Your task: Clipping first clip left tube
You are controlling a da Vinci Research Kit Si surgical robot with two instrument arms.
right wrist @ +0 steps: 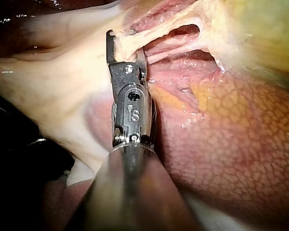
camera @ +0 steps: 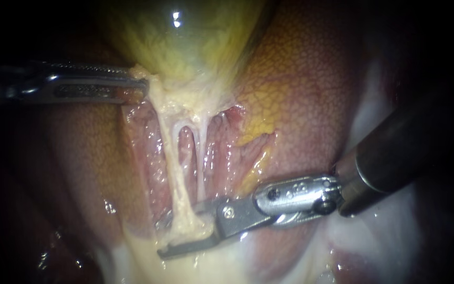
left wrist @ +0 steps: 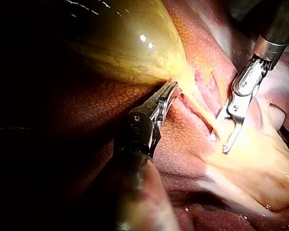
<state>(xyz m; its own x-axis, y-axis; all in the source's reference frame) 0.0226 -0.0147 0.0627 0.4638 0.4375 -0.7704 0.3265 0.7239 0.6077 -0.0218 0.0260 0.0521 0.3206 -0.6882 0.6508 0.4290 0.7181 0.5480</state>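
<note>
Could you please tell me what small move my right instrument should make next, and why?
Probably close the right instrument on the left tube. Its open jaws straddle that tube near its lower end, and no clip shows on it yet. The left instrument, shut on the gallbladder, holds the tube stretched, so it looks ready.

The gallbladder (camera: 185, 37) is glossy yellow-green. The liver (camera: 311, 89) is orange-red shading to brown, netted with a fine pale mosaic. The left tube (camera: 177, 173) is cream, the right tube (camera: 202, 158) whiter. The left instrument (camera: 143, 81) and right instrument (camera: 179, 231) are silver-grey, and the right one's shaft is dark.
</note>
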